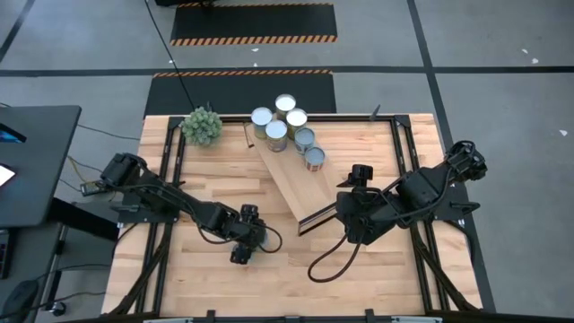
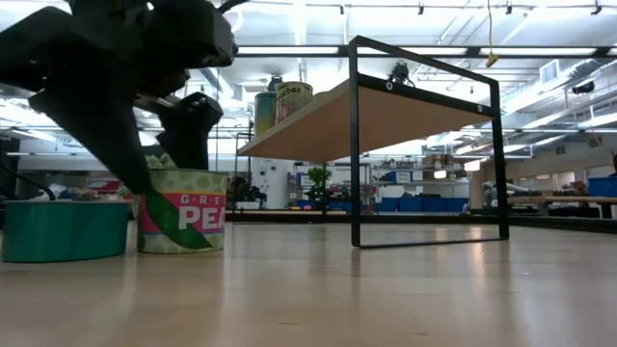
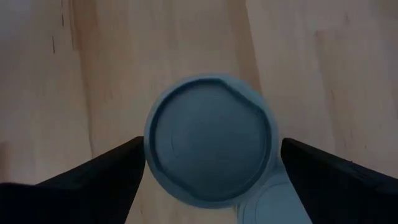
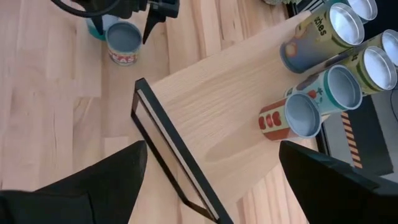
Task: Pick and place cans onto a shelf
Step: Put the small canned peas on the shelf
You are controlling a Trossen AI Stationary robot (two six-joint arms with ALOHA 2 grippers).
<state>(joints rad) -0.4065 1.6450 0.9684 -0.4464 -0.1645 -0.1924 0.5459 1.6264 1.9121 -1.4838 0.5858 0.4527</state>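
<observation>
A can with a pale round top (image 3: 208, 140) stands on the wooden table (image 1: 197, 287), labelled green and pink in the low view (image 2: 188, 224). My left gripper (image 3: 211, 146) is open over it, one finger on each side. A teal can (image 2: 63, 229) stands right beside it. Several cans (image 1: 285, 126) stand upright on the far end of the light-wood shelf (image 1: 300, 184); they also show in the right wrist view (image 4: 336, 87). My right gripper (image 4: 211, 146) hangs open high above the shelf's dark-framed near end (image 4: 168, 149), holding nothing.
A green spiky plant ball (image 1: 202, 126) sits at the table's far left, next to the shelf's cans. A black cable loop (image 1: 332, 260) hangs from the right arm. A dark desk (image 1: 31, 161) stands off the left edge.
</observation>
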